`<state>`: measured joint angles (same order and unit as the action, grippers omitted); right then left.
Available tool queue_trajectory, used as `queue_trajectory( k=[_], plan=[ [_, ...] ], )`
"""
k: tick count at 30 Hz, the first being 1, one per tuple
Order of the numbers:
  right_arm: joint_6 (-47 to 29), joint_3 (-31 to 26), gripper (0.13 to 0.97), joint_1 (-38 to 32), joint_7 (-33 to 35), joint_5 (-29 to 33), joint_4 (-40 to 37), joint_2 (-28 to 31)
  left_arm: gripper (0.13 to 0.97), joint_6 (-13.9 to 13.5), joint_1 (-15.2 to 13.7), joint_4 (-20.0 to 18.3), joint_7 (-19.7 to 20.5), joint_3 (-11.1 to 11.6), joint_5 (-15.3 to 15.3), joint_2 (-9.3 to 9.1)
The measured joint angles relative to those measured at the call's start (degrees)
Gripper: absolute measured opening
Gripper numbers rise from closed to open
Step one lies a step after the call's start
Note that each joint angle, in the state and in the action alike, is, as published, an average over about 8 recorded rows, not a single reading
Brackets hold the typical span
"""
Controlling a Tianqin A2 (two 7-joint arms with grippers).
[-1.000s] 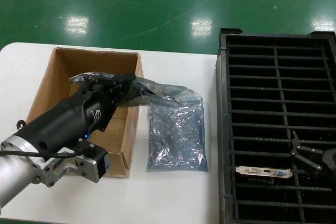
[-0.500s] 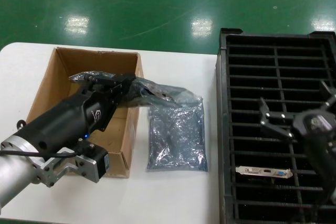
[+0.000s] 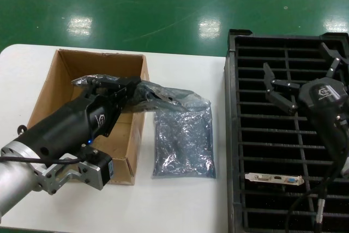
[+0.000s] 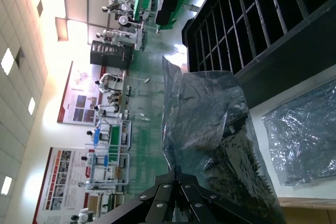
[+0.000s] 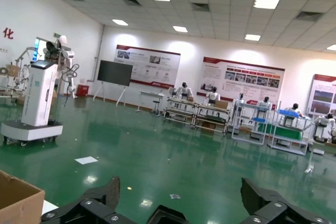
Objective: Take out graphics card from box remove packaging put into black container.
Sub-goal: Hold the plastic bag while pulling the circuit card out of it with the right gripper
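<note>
The left gripper [image 3: 121, 92] is above the right half of the box [image 3: 65, 75], and its fingers are closed on the end of a bag [image 3: 163, 97] of crinkled grey plastic. This bag sticks out over the right wall of the box toward the black container [image 3: 289, 129], though I cannot tell what, if anything, is inside it. In the left wrist view the same bag [image 4: 210, 129] rises from between the fingers and is held in the air, with the black container [image 4: 252, 24] behind it.

A second piece of packaging [image 3: 184, 141], flat and shiny, lies on the white tabletop [image 3: 180, 205] between the box and the black container, just beside the box.

The graphics card [image 3: 274, 178] lies in a near slot of the black container with its silver bracket facing up.

The right gripper [image 3: 302, 77] hangs above the far part of the black container, well apart from the card. Its fingers are spread wide and hold nothing. In the right wrist view the two dark fingers [image 5: 100, 195] point toward the green floor of the hall.
</note>
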<state>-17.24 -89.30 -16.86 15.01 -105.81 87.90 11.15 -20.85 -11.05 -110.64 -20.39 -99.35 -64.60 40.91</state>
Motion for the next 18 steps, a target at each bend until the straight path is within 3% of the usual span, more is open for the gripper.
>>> queue_trajectory(
  k=[6, 18],
  plan=[
    [-0.3, -0.4, 0.794, 0.5, -0.6, 0.0, 0.9, 1.1, 0.14, 0.0, 0.0, 0.0, 0.0, 0.0, 0.0, 0.0],
    [-4.4, -0.9, 0.53, 3.5, -0.8, -1.2, 4.7, 4.6, 0.14, 0.0, 0.0, 0.0, 0.0, 0.0, 0.0, 0.0]
  ],
)
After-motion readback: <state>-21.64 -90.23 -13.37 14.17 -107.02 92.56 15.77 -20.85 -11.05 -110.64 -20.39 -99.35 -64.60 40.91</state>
